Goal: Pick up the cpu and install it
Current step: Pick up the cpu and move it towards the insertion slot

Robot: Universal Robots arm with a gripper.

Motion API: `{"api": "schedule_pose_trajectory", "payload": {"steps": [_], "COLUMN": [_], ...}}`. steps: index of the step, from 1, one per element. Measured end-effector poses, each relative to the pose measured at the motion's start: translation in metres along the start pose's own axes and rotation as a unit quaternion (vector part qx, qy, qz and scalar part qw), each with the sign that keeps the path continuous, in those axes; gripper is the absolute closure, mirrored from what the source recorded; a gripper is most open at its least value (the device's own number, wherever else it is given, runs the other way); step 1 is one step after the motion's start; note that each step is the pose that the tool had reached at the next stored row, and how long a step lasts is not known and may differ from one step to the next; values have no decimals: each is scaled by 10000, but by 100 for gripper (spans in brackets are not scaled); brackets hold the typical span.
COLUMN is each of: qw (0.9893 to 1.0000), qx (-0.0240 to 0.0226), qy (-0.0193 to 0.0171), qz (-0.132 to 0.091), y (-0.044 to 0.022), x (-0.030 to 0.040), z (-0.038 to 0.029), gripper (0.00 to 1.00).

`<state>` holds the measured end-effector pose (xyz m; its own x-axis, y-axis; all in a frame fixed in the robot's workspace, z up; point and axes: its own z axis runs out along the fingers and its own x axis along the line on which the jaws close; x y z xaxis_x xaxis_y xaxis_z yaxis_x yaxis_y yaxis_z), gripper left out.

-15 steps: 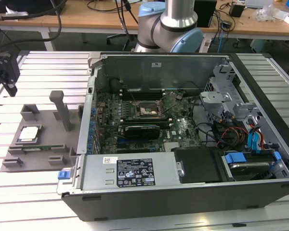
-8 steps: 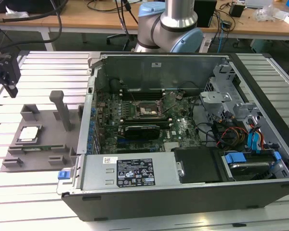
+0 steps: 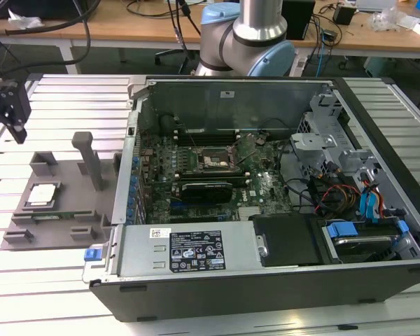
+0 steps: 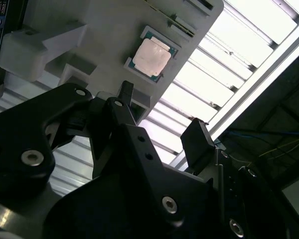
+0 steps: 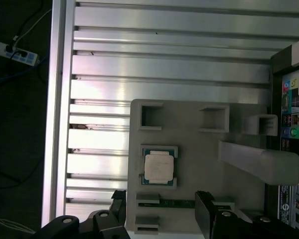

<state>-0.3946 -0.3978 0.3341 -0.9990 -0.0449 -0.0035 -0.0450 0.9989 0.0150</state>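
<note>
My gripper (image 5: 162,211) hovers near the fixture's (image 5: 189,149) edge, fingers apart and empty; the cpu (image 5: 158,167) sits in a fixture pocket, and the case (image 3: 231,94) stands beside the fixture.

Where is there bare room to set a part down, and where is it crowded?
Bare slats lie between the grey holder and the far table edge, and on the holder's near side. Inside the case is crowded; the holder carries the cpu.
</note>
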Motion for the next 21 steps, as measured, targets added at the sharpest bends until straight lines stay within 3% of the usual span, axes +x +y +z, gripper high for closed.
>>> {"api": "schedule_pose_trajectory", "payload": {"steps": [21], "qw": [10000], "qx": [0], "qy": [0], "qz": [0], "y": [-1], "x": [0], "z": [85], "gripper": [34]}}
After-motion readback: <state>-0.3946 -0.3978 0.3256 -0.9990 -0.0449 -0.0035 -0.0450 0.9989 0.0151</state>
